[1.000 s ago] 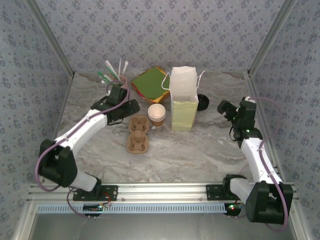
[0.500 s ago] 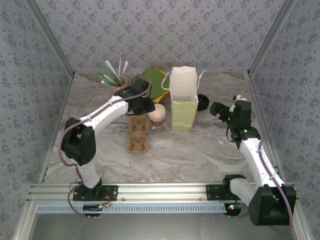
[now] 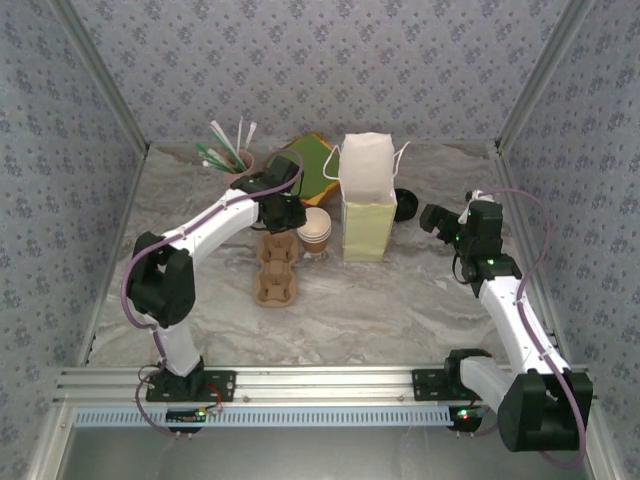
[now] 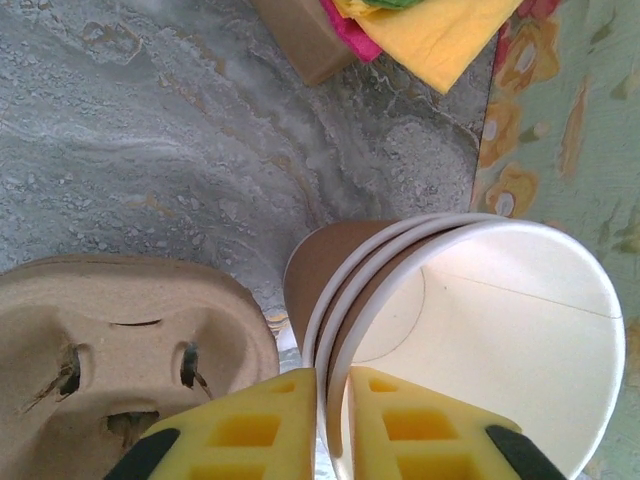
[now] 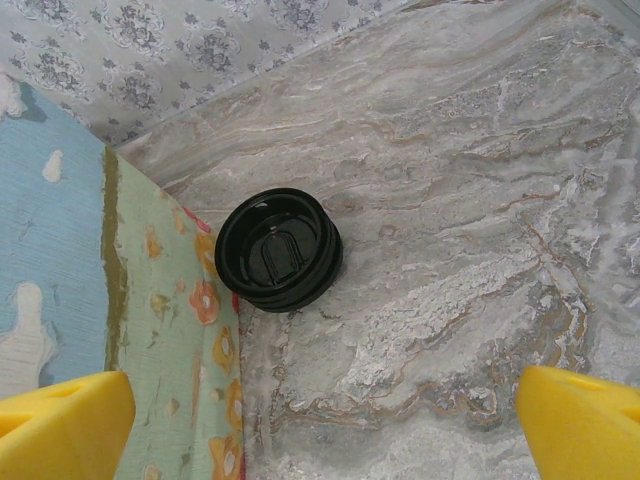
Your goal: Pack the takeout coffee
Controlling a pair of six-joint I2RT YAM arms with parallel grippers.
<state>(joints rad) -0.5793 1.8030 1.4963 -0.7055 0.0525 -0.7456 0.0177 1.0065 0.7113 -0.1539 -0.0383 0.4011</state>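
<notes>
- My left gripper (image 4: 332, 385) is clenched on the rim of a stack of open cups (image 4: 500, 320). One yellow finger (image 4: 250, 425) is outside the wall and the other is inside the white interior.
- The cups in that stack are brown outside, nested, and have no lids.
- Seen from above, the stack stands just left of the paper bag (image 3: 367, 215). The cardboard cup carrier (image 3: 277, 268) is just beside it on the near left.
- Through my left wrist camera, the carrier's moulded pocket (image 4: 110, 320) lies beside the stack. Coloured napkins (image 4: 440, 30) lie further back on the marbled table (image 3: 400, 300).
- My right gripper (image 5: 325, 410) is released, its yellow fingers spread wide with nothing between them.
- It hangs to the right of the bag, apart from it.
- A round black lid lies on the table beside the bag's far right corner.
- I cannot tell whether the lid touches the bag.
- Neither of my grippers touches the lid.
</notes>
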